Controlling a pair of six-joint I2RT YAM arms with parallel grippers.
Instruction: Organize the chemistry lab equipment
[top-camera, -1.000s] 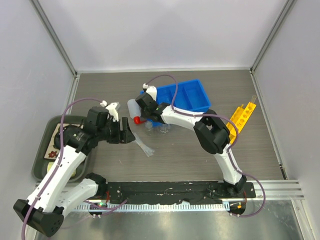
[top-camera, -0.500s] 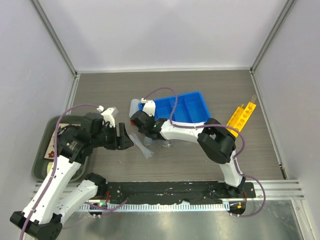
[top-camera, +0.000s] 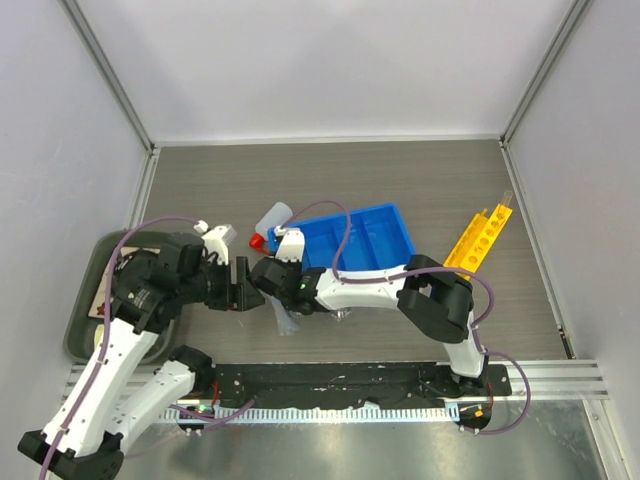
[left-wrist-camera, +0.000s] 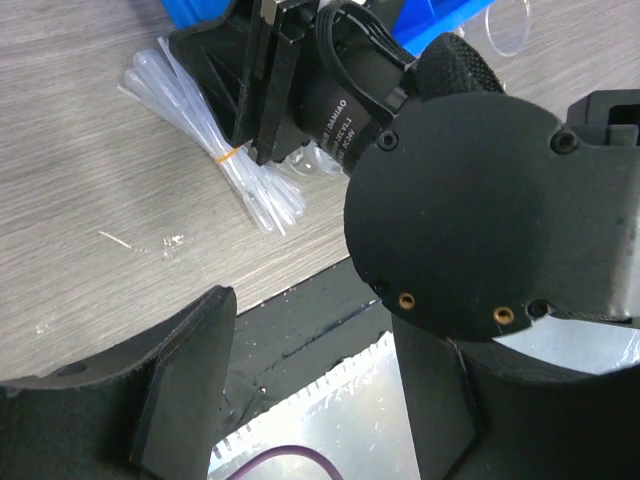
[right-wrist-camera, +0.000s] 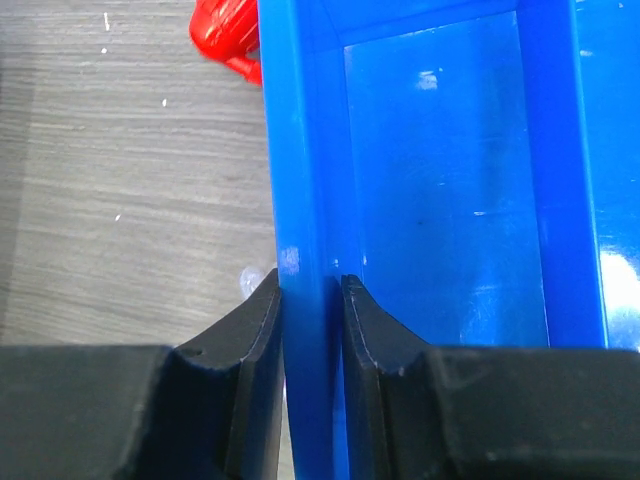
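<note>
**Right claw pinches the bin wall, left claw stands open**

The right arm (top-camera: 440, 300) reaches from its base across the table (top-camera: 230, 180) to the left, forearm lying low, its wrist at the near-left corner of the blue bin (top-camera: 385, 225). The left arm (top-camera: 120, 335) is bent at the elbow, and its wrist points right towards the other claw, just beside it.

The right gripper (right-wrist-camera: 310, 300) is closed to a narrow gap on the bin's left wall, one finger inside and one outside. The left gripper (left-wrist-camera: 310, 330) stands about half open with nothing between its fingers.

The yellow rack (top-camera: 480, 240) lies well apart to the right of the bin. The white squeeze bottle (top-camera: 274, 217) lies by the bin's far-left corner. The banded pipettes (left-wrist-camera: 215, 150) lie on the table near both claws.
</note>
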